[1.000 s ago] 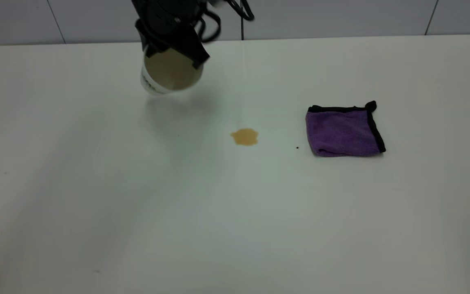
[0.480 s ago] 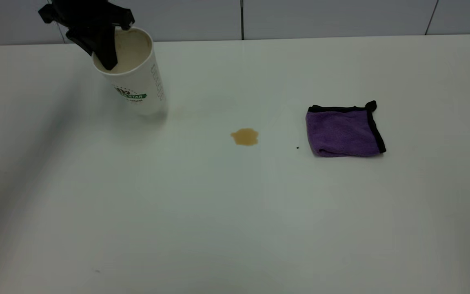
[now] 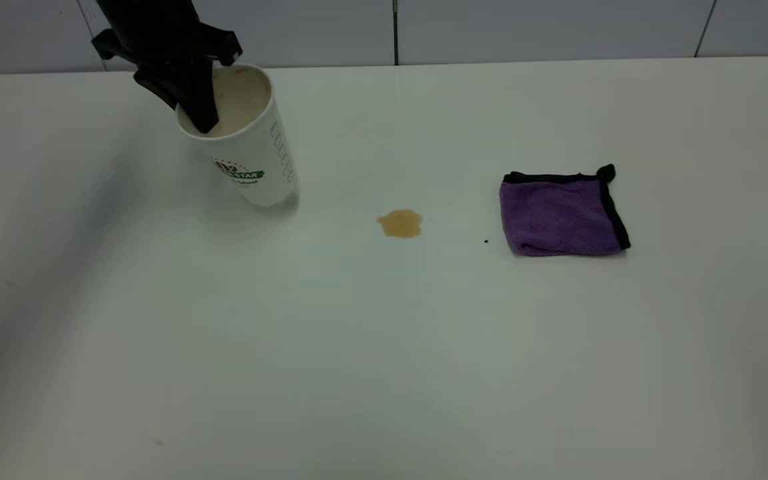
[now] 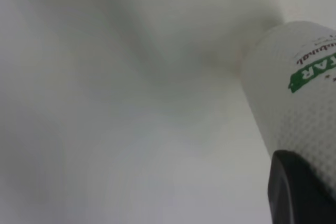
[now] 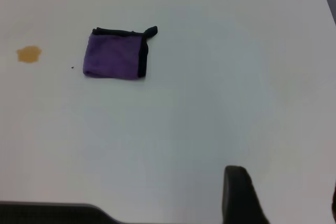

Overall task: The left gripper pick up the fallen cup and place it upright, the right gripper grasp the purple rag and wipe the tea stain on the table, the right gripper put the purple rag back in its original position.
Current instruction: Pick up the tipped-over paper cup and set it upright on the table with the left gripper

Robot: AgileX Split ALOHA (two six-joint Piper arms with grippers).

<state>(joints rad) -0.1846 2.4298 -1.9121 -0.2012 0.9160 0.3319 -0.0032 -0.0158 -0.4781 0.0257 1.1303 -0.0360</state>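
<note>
With the left pincer (image 3: 199,100) clamped on the rim of the cup (image 3: 251,150), seat its base flat on the tabletop (image 3: 384,347) below before releasing.

cup (image 3: 251,157): showing white with a green and brown logo, tan inside
purple rag (image 3: 561,213): showing purple, black trim
tea stain (image 3: 400,223): showing amber-brown
bench (image 3: 384,347): showing plain white
left tool (image 3: 187,87): showing black

I see open table (image 3: 384,373) toward the near edge; only the cup (image 3: 251,153), far-left, and purple rag (image 3: 561,213) obstruct.
</note>
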